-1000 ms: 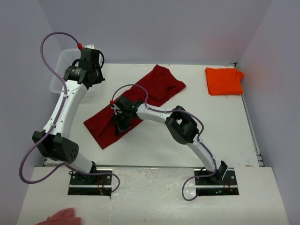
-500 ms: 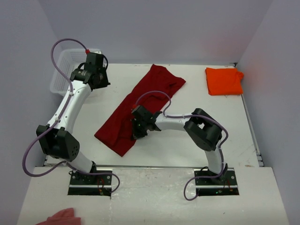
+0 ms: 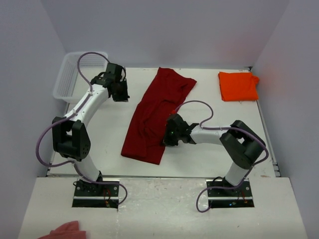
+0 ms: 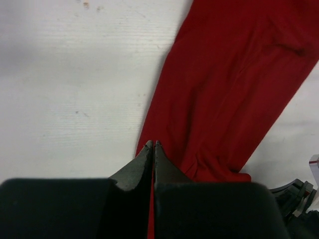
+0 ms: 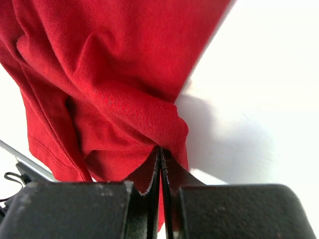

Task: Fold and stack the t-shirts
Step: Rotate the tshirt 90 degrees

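The dark crimson red t-shirt (image 3: pixel 152 114) lies as a long rumpled strip on the white table (image 3: pixel 214 119), running from the back middle toward the front. My right gripper (image 3: pixel 167 137) is shut on a fold at its lower right edge; the right wrist view shows the cloth (image 5: pixel 114 59) bunched into the shut fingertips (image 5: pixel 159 149). My left gripper (image 3: pixel 120 93) is shut and holds nothing, just left of the shirt's upper part; the left wrist view shows its tips (image 4: pixel 152 144) over the shirt's edge (image 4: pixel 224 89). The orange t-shirt (image 3: pixel 238 85) lies folded at the back right.
A white wire basket (image 3: pixel 70 79) stands at the back left corner behind the left arm. A pale pink cloth scrap (image 3: pixel 67 230) lies on the near shelf at the bottom left. Grey walls close in the table on three sides.
My right gripper has dragged the red shirt's lower end to the right, turning the strip from diagonal to nearly upright. My left gripper has swung right from the basket toward the shirt.
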{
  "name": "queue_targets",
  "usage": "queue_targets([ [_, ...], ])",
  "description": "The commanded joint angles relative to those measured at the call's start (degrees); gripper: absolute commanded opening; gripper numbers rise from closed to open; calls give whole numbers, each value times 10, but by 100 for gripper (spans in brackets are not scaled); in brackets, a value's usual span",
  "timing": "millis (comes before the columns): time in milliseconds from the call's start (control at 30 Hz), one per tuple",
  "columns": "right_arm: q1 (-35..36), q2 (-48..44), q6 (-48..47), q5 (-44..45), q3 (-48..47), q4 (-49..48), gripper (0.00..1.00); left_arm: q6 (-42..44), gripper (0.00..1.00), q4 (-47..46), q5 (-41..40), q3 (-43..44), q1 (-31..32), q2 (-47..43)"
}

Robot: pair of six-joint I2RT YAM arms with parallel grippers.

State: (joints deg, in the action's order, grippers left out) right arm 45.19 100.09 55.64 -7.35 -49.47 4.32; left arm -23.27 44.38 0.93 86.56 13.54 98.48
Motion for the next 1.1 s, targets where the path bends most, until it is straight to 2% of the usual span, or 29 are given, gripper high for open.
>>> queue_targets([
  [0, 2, 6, -8, 103, 75, 117, 0, -13, 0, -39, 45, 33, 31, 26],
  [67, 3, -12, 9, 107, 92, 116, 0, -10, 0, -70, 90, 47, 49, 47],
  [167, 7, -55, 41, 117, 139, 113, 0, -7, 0, -93, 115, 110, 97, 119],
  [400, 35, -121, 113, 143, 211, 112, 0, 16, 0, -126, 179, 243, 112, 252],
  [733, 66, -142, 120, 183, 202, 166, 0, 63, 0, -142, 238, 377, 112, 427],
  [1067, 85, -172, 121, 190, 184, 194, 0, 47, 0, -170, 254, 437, 102, 522],
])
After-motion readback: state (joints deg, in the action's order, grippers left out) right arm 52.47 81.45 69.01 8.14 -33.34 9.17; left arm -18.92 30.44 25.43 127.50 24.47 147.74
